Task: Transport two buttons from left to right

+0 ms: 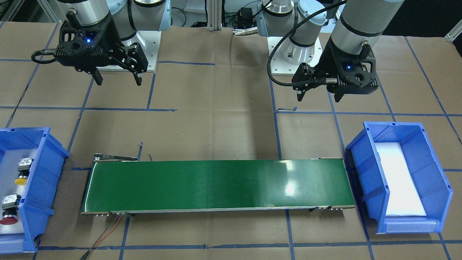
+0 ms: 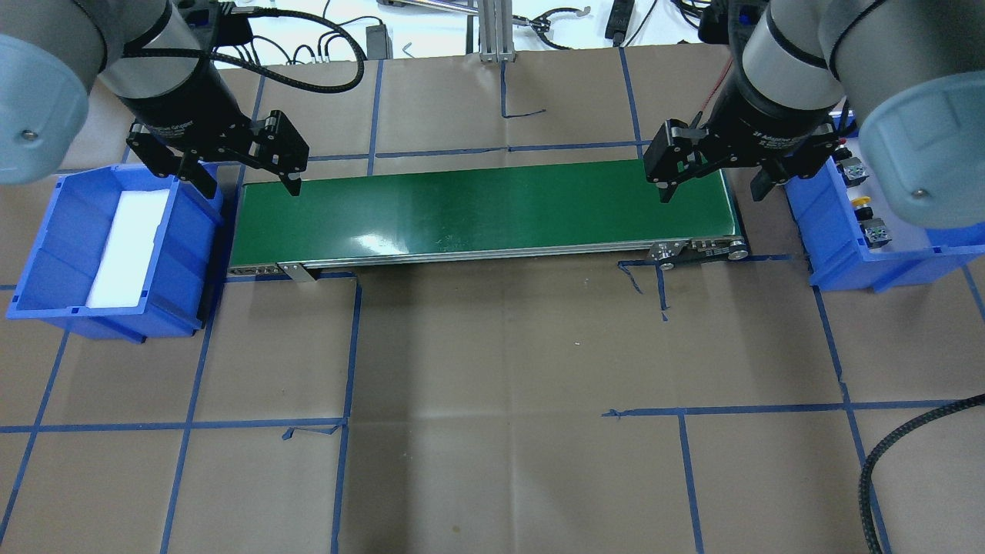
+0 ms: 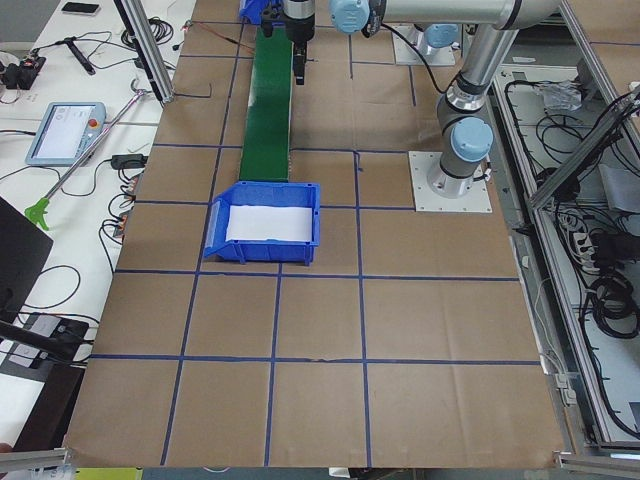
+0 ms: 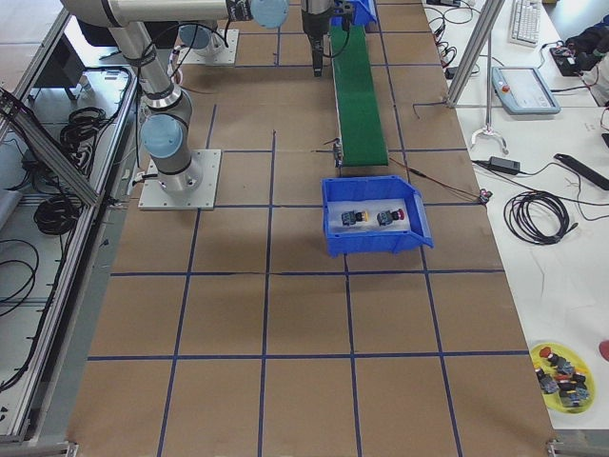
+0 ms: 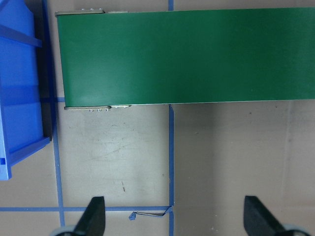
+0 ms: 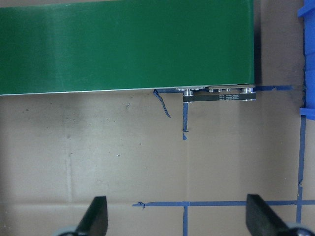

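Note:
Two buttons lie in a blue bin on my right side. The yellow-capped button and the red-capped button both have grey bases; they also show in the overhead view, the yellow one and the red one, and in the exterior right view. My right gripper is open and empty, high above the table near that bin. My left gripper is open and empty, high near the other bin.
A green conveyor belt runs between the two bins. A second blue bin with a white foam liner stands at its other end. A wire runs from the belt's corner. A yellow dish of spare buttons sits off the table.

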